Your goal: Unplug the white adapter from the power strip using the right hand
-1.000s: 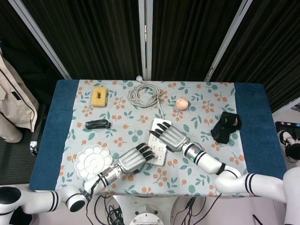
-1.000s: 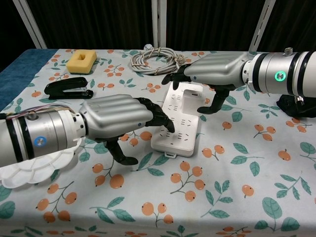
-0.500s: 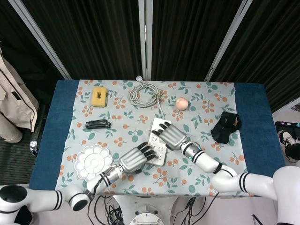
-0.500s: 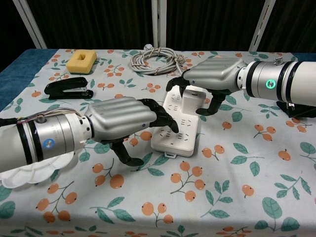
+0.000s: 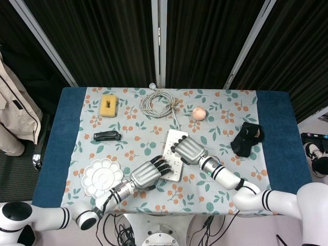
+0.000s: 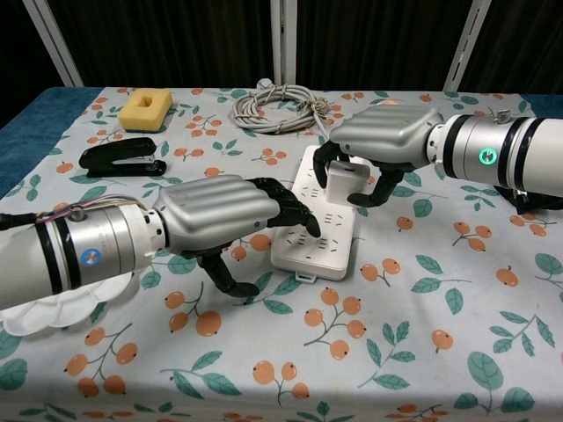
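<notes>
The white power strip (image 6: pixel 312 233) lies mid-table on the flowered cloth, also seen from the head view as the power strip (image 5: pixel 175 137). The white adapter (image 6: pixel 345 182) stands plugged in at its far end. My right hand (image 6: pixel 383 139) covers the adapter from above; its fingers curl down the left side and the thumb sits on the right, gripping it. In the head view the right hand (image 5: pixel 188 150) hides the adapter. My left hand (image 6: pixel 220 213) presses its fingertips on the strip's near half; from above, the left hand (image 5: pixel 146 174) sits at the strip's near end.
A coiled grey cable (image 5: pixel 158 102) and a yellow sponge (image 5: pixel 108 104) lie at the back. A black stapler (image 5: pixel 106 136) and a white palette dish (image 5: pixel 101 176) are on the left. A peach ball (image 5: pixel 199 113) and a black object (image 5: pixel 246 138) sit to the right.
My right hand has come down over the adapter and its fingers have closed around it. The left hand's fingertips have settled further onto the strip.
</notes>
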{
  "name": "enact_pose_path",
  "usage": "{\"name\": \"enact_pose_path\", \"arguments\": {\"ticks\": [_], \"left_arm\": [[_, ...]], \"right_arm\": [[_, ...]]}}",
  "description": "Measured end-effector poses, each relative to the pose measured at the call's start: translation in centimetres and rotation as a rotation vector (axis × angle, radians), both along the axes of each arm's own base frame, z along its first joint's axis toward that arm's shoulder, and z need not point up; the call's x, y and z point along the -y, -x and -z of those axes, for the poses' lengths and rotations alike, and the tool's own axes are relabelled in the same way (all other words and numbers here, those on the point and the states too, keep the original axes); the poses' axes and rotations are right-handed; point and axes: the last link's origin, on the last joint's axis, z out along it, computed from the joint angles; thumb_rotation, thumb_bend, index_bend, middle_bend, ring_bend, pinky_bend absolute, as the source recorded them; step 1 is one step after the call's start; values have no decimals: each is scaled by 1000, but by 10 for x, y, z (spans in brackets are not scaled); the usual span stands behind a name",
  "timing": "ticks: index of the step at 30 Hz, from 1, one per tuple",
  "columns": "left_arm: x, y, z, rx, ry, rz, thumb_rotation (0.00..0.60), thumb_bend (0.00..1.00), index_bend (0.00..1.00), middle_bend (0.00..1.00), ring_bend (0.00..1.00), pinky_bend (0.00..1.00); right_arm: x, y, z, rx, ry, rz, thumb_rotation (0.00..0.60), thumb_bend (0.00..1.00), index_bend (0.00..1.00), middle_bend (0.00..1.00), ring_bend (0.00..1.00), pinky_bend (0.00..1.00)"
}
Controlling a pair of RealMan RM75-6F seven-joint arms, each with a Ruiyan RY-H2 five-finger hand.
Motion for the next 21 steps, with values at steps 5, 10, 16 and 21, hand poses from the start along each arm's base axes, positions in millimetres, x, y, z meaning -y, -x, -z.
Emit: {"name": "enact_pose_path", "arguments": {"ticks": [5,10,16,21], "left_arm": [[-2,2,0,-2,5,-15,600,226,176,154,71,70],[-2,3,-1,-3,6,-20,600,226,176,153,71,70],[-2,4,0,-7,10,-27,600,226,176,154,71,70],[-3,4,1,-10,9,-30,600,226,176,154,71,70]], "right_arm": [[-1,2,-2,20,2,12,600,529,737,605,429,321],[-2,8,-8,51,9,37,600,548,755,624,448,322],[-3,13,-12,81,15,47,600,564,785,639,460,322],[-3,17,-15,86,22,51,600,573,792,647,466,322]]}}
